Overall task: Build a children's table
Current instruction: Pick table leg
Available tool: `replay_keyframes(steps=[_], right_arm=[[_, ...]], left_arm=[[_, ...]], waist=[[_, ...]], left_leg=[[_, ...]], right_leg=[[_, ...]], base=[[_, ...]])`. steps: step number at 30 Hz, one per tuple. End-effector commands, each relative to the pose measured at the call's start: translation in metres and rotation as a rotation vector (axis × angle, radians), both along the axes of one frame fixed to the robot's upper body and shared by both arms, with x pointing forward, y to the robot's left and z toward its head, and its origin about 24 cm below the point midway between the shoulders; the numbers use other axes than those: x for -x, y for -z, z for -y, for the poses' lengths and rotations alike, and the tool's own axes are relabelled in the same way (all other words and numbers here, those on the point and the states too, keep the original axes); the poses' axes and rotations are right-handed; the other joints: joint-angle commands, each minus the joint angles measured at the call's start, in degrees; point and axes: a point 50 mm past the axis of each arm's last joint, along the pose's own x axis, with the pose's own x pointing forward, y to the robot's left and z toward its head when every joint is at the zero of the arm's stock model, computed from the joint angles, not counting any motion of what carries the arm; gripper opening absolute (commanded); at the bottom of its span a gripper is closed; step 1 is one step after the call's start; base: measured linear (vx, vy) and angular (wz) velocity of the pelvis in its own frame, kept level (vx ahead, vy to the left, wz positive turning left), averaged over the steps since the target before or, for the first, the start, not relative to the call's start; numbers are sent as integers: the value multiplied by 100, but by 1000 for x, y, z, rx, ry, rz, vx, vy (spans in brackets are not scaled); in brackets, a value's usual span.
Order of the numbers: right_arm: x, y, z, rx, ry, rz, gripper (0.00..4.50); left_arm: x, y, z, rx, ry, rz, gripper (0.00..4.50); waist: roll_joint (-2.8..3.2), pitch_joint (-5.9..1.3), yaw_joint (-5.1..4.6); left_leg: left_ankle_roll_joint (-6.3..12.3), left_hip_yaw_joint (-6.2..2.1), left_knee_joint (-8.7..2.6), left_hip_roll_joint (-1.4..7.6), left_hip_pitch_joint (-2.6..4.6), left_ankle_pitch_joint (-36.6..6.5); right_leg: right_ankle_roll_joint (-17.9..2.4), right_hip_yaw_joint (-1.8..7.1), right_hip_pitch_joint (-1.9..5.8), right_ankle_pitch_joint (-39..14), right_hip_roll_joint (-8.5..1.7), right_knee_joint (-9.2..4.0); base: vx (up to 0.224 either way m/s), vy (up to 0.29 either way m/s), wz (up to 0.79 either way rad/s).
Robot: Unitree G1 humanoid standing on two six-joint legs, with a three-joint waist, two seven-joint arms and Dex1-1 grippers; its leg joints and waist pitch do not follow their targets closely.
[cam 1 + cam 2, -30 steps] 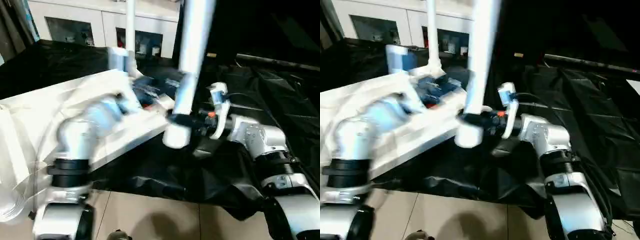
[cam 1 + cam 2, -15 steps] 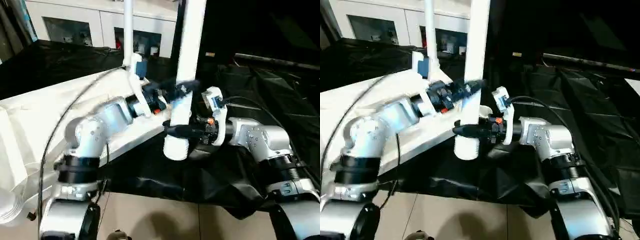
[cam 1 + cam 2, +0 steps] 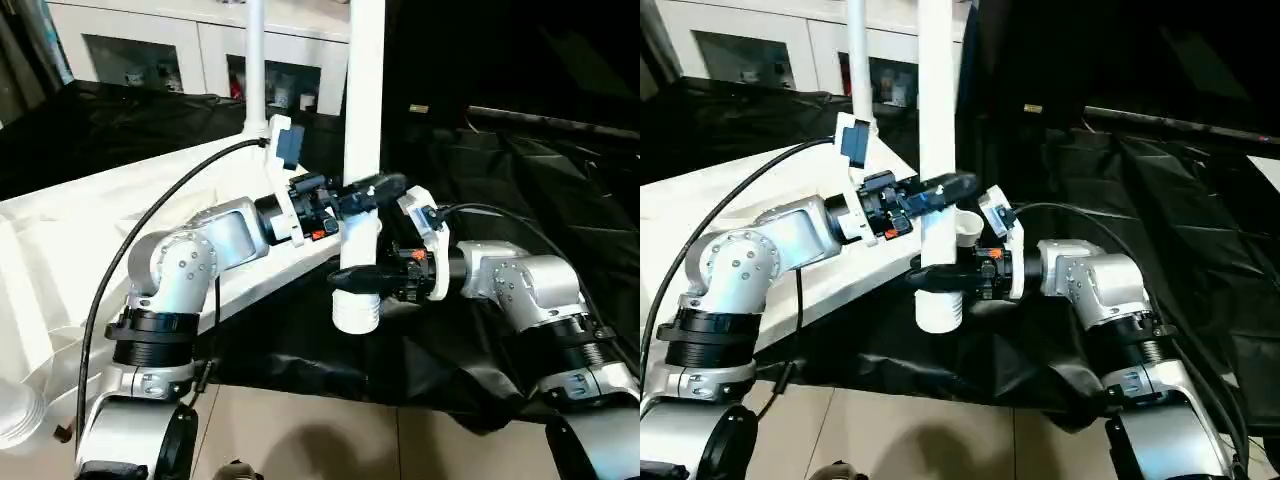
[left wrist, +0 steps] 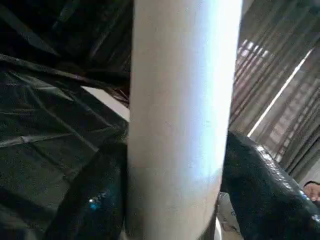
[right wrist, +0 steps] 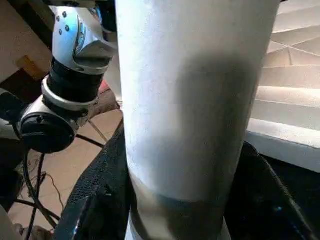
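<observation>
Left claw has swung onto the leg right claw clamps.

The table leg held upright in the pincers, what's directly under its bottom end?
Under the table leg lies crumpled black sheeting. What the sheeting covers cannot be seen.

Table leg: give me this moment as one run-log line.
table leg: upright, off the tabletop | right hand: gripping it near the bottom | left hand: around it higher up | second leg: standing behind
</observation>
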Motion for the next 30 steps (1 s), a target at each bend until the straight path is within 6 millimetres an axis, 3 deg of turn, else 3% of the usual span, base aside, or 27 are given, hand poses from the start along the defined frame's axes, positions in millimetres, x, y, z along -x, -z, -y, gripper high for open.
replay_keyframes(steps=[1, 7, 12, 18, 20, 23, 26, 30], right_arm=[[-1, -3, 3, 16, 15, 33, 193], [-2, -4, 2, 17, 17, 40, 193], [-3, -5, 0, 24, 24, 66, 192], [-5, -8, -1, -2, 26, 74, 192], [-7, -13, 0, -28, 63, 61, 262], [-7, -13, 1, -23, 64, 61, 270], [1, -11, 11, 24, 33, 66, 307], [4, -12, 20, 30, 56, 87, 347]], left_arm=[[-1, -5, 2, 11, 8, 0, 248], [-2, -2, 0, 24, -40, -10, 203], [-5, -3, -4, 36, -76, -12, 194], [-4, -6, -8, 44, -97, -5, 192], [-2, -7, -10, 25, -100, 19, 192], [-1, -8, -12, 12, -92, 34, 191], [0, -7, -18, -48, -104, 68, 188], [-1, -8, -25, -83, -129, 90, 188]], waist=[[83, -445, -9], [78, -444, -4], [54, -438, -2], [75, -441, -1], [88, -437, -8], [95, -438, -7], [127, -435, 8], [116, -427, 4]], left_leg=[[-256, -214, -434, 333, 85, -1303], [-236, -213, -439, 345, 86, -1271], [-228, -215, -441, 340, 82, -1289], [-243, -223, -448, 348, 86, -1300], [-243, -221, -450, 341, 85, -1340], [-261, -224, -453, 342, 91, -1333], [-276, -227, -465, 350, 105, -1331], [-282, -224, -469, 338, 106, -1442]], right_leg=[[-765, 348, 324, -1802, -479, -510], [-799, 354, 326, -1736, -486, -504], [-707, 352, 327, -1926, -493, -526], [-715, 352, 320, -1866, -493, -517], [-733, 354, 319, -1842, -491, -524], [-722, 351, 318, -1848, -487, -518], [-680, 359, 317, -1721, -470, -509], [-652, 351, 319, -1883, -479, -538]], base=[[0, 0, 0], [0, 0, 0], [0, 0, 0], [0, 0, 0], [0, 0, 0], [0, 0, 0], [0, 0, 0], [0, 0, 0]])
